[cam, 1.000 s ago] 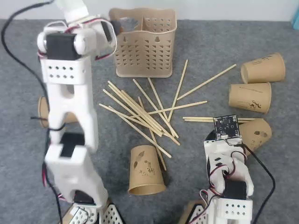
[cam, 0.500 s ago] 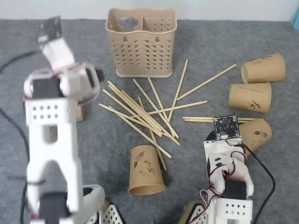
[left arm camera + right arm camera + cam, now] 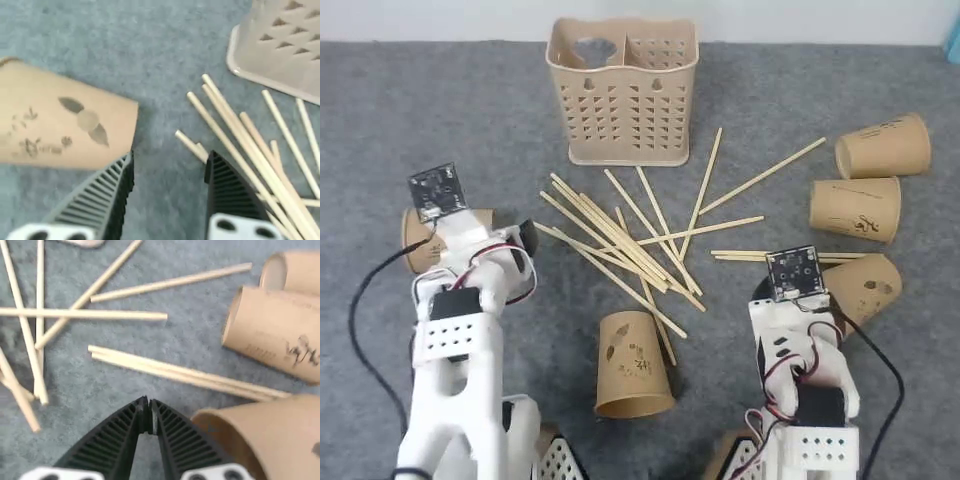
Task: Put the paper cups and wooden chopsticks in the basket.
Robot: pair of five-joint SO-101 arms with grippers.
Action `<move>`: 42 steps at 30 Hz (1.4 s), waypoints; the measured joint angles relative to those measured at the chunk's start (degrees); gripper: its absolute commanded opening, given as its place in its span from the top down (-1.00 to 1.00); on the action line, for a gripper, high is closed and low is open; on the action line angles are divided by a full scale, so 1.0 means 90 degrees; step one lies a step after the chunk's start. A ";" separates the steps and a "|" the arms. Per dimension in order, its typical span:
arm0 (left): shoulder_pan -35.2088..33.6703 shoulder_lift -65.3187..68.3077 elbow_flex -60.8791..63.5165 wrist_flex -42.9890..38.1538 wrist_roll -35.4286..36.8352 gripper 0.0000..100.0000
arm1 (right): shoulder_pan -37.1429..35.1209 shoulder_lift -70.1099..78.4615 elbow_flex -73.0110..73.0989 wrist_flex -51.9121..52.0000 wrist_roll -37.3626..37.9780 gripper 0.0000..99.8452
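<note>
Spread left gripper (image 3: 171,159) sits between paper cup (image 3: 60,120) and chopsticks (image 3: 235,130), right gripper (image 3: 149,404) pressed together

- From high up we look down at a slant over the grey felt table (image 3: 820,90).
- Both wrist cameras sit low, sharing its pale wooden chopsticks (image 3: 227,111).

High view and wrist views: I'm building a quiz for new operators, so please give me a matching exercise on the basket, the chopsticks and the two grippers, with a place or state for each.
Things:
1. basket
2. chopsticks
3. left gripper
4. right gripper

Places or states:
A. shut
B. scattered flat on the grey mat
C. open, beside a paper cup lying on its side
D. standing upright at the far side of the table

Pairs: 1-D; 2-B; 3-C; 4-A
</note>
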 measured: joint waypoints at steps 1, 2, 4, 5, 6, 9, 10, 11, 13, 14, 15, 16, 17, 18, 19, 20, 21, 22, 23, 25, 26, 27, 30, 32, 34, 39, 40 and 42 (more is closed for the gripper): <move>0.0020 0.0020 -0.0010 -0.0020 -0.0010 0.55 | -0.0098 0.0000 -0.0117 -0.0010 0.0020 0.98; 0.0010 0.0068 -0.0020 -0.0029 -0.0010 0.55 | -0.0264 0.0000 -0.0274 -0.0039 0.0020 0.98; -0.0010 0.0293 -0.0049 -0.0059 0.0000 0.55 | -0.0537 0.0059 -0.0606 -0.0107 0.0029 0.98; -0.0068 0.0459 -0.0127 -0.0068 -0.0010 0.55 | -0.0664 0.0186 -0.0791 -0.0137 0.0029 0.98; -0.0156 0.0664 -0.0254 -0.0088 0.0020 0.55 | -0.0821 0.0449 -0.0996 -0.0176 0.0020 0.98; -0.0430 0.1426 -0.0781 -0.0127 0.0205 0.55 | -0.1153 0.1485 -0.1661 -0.0420 -0.0264 0.98; -0.0518 0.1719 -0.0987 -0.0137 0.0264 0.55 | -0.1241 0.1895 -0.1915 -0.0586 -0.0391 0.98; -0.0576 0.2002 -0.1172 -0.0147 0.0322 0.55 | -0.1387 0.2413 -0.2178 -0.0752 -0.0488 0.98; -0.0635 0.2501 -0.1563 -0.0156 0.0293 0.55 | -0.1680 0.3673 -0.2735 -0.1123 -0.0684 0.98; -0.0664 0.2676 -0.1729 -0.0156 0.0303 0.55 | -0.1788 0.4317 -0.3018 -0.1338 -0.0791 0.98; -0.0703 0.2823 -0.1866 -0.0156 0.0322 0.55 | -0.1866 0.4943 -0.3292 -0.1553 -0.0908 0.98; -0.0713 0.2940 -0.1954 -0.0156 0.0332 0.55 | -0.1954 0.5538 -0.3604 -0.1788 -0.1026 0.97; -0.0723 0.3009 -0.2012 -0.0156 0.0342 0.55 | -0.2022 0.6164 -0.3917 -0.2022 -0.1162 0.93; -0.0723 0.3048 -0.2051 -0.0156 0.0342 0.55 | -0.2081 0.6808 -0.4249 -0.2217 -0.1299 0.88; -0.0723 0.3057 -0.2071 -0.0156 0.0342 0.55 | -0.2110 0.7433 -0.4591 -0.2374 -0.1436 0.82; -0.0723 0.3077 -0.2081 -0.0156 0.0342 0.55 | -0.2129 0.8098 -0.4962 -0.2471 -0.1582 0.78; -0.0723 0.3077 -0.2090 -0.0156 0.0342 0.55 | -0.2139 0.8752 -0.5343 -0.2530 -0.1719 0.75; -0.0723 0.3096 -0.2090 -0.0156 0.0342 0.55 | -0.2149 0.9407 -0.5744 -0.2549 -0.1856 0.74; -0.0723 0.3096 -0.2090 -0.0156 0.0342 0.55 | -0.2168 1.0042 -0.6173 -0.2569 -0.2012 0.74; -0.0723 0.3106 -0.2100 -0.0156 0.0342 0.55 | -0.2198 1.1233 -0.6974 -0.2608 -0.2247 0.74; -0.0723 0.3106 -0.2110 -0.0156 0.0342 0.55 | -0.2217 1.1780 -0.7355 -0.2608 -0.2344 0.74; -0.0723 0.3116 -0.2120 -0.0156 0.0342 0.55 | -0.2217 1.2259 -0.7707 -0.2608 -0.2442 0.74; -0.0723 0.3136 -0.2139 -0.0274 0.0342 0.55 | -0.2217 1.3519 -0.8625 -0.2608 -0.2628 0.74; -0.0723 0.3136 -0.2139 -0.0342 0.0342 0.55 | -0.2256 1.3988 -0.9055 -0.2589 -0.2647 0.74; -0.0723 0.3136 -0.2139 -0.0371 0.0342 0.55 | -0.2276 1.4164 -0.9426 -0.2422 -0.2647 0.74; -0.0703 0.3136 -0.2139 -0.0381 0.0342 0.55 | -0.2374 1.4496 -0.9846 -0.2139 -0.2686 0.74; -0.0703 0.3136 -0.2139 -0.0381 0.0342 0.55 | -0.2403 1.4535 -0.9895 -0.2120 -0.2686 0.74; -0.0703 0.3136 -0.2139 -0.0381 0.0342 0.55 | -0.2462 1.4545 -0.9924 -0.2110 -0.2686 0.78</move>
